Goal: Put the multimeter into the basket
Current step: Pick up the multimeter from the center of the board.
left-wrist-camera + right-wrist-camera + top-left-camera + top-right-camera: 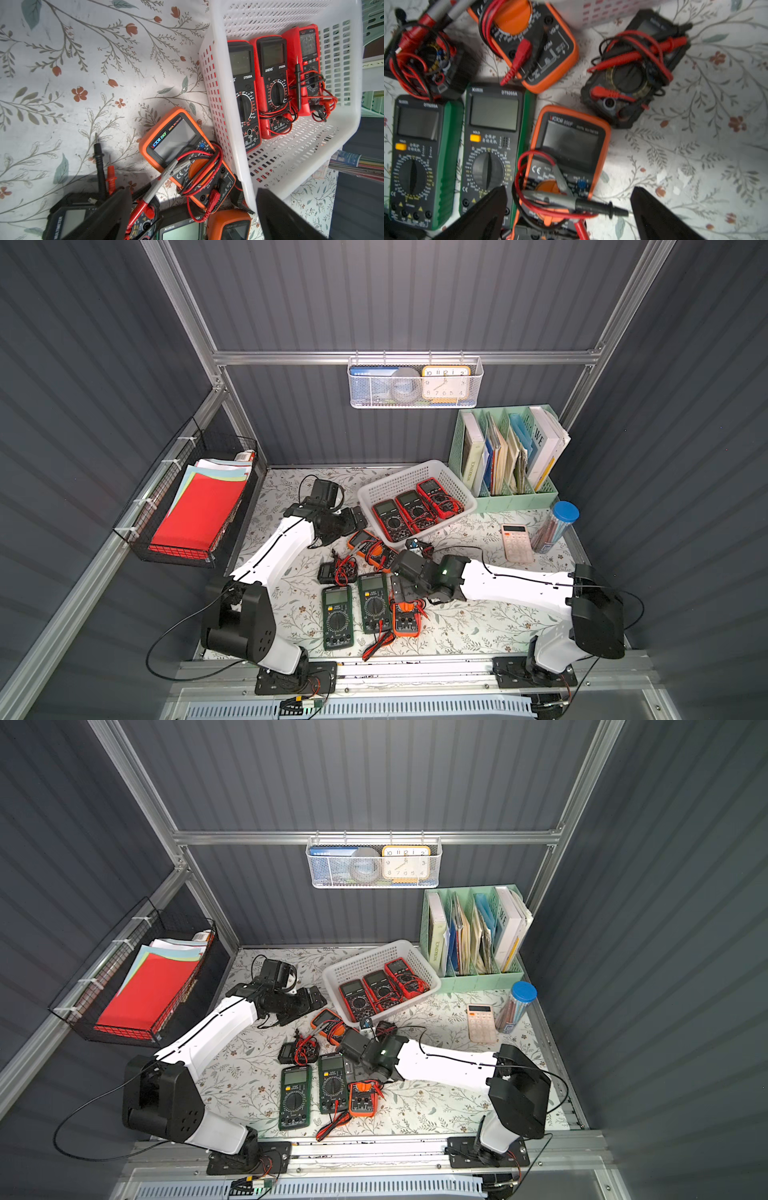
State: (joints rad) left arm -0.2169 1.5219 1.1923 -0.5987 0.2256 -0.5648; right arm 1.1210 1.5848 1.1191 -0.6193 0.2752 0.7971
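Floral-cloth table (pixel 478 626). White basket (pixel 399 475) at rear centre, with three red multimeters (pixel 415 510) lying side by side inside. Two green multimeters (pixel 337 616) sit side by side at the front. Just beside them is the small orange multimeter (pixel 571 143), flat on the cloth, leads wrapped over it, outside the basket. Right gripper (pixel 569 188) is over its lower end, jaws spread wide, straddling it, nothing grasped. Left gripper (pixel 193 216) is by the basket's near corner, spread, empty.

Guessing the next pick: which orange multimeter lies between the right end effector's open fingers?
The orange multimeter right beside the two green multimeters. The other orange multimeter lies farther back, beside the white basket.
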